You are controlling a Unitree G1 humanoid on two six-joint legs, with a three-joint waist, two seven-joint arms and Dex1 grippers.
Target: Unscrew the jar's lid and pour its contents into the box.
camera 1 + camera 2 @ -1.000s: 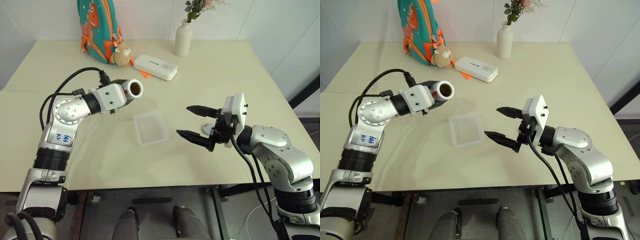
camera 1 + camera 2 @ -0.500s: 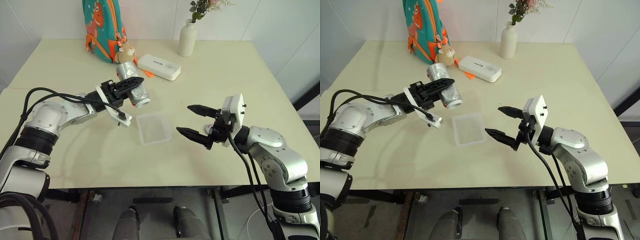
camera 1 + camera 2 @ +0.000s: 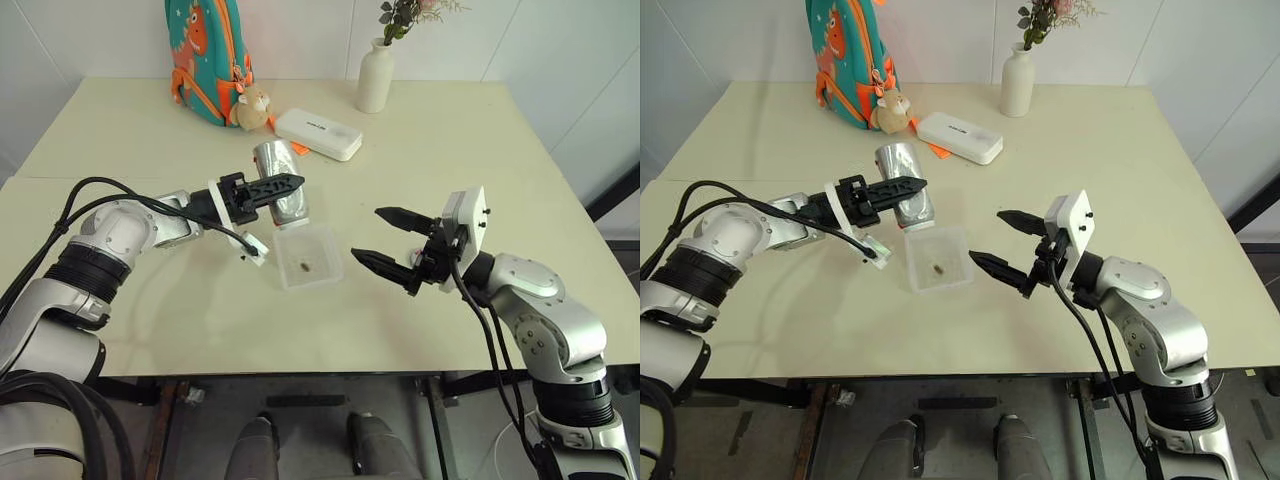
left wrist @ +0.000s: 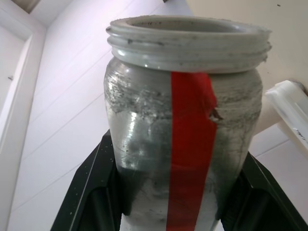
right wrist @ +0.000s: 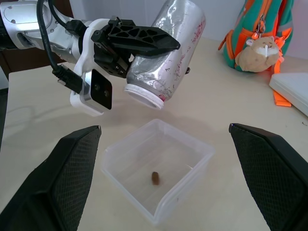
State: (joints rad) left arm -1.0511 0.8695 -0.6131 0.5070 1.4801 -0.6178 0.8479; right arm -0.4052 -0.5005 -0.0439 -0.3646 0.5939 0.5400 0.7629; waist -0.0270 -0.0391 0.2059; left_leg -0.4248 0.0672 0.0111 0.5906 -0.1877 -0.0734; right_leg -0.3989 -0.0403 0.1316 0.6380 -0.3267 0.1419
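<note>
Since a second ago your left arm has swung in over the table (image 3: 480, 140) and rolled its wrist: the jar (image 3: 282, 193), which then pointed its open mouth toward the camera with the brown piece inside, now tips mouth-down over the far-left edge of the box (image 3: 333, 262). The left gripper (image 3: 290, 184) stays clenched on the jar's body, black fingers on either side of it. Half a second ago the box held nothing; now the brown piece (image 5: 155, 177) lies on its floor, near the middle. Your reading: the pour has done its work, and the jar looks empty in the left wrist view, though its cloudy wall hides the far end

The right gripper (image 3: 390, 241) has not shifted; its fingers stand wide apart, grasping nothing, just right of the box and level with it. You do not make out the lid for certain in these views

Writing and labels: the jar carries a red stripe (image 4: 190, 149) down its side and faint red print in the right wrist view, too small to read. The white case (image 3: 315, 134) at the back bears a short dark word, unreadable. The backpack (image 3: 205, 50) shows an orange dinosaur figure, no legible text
</note>
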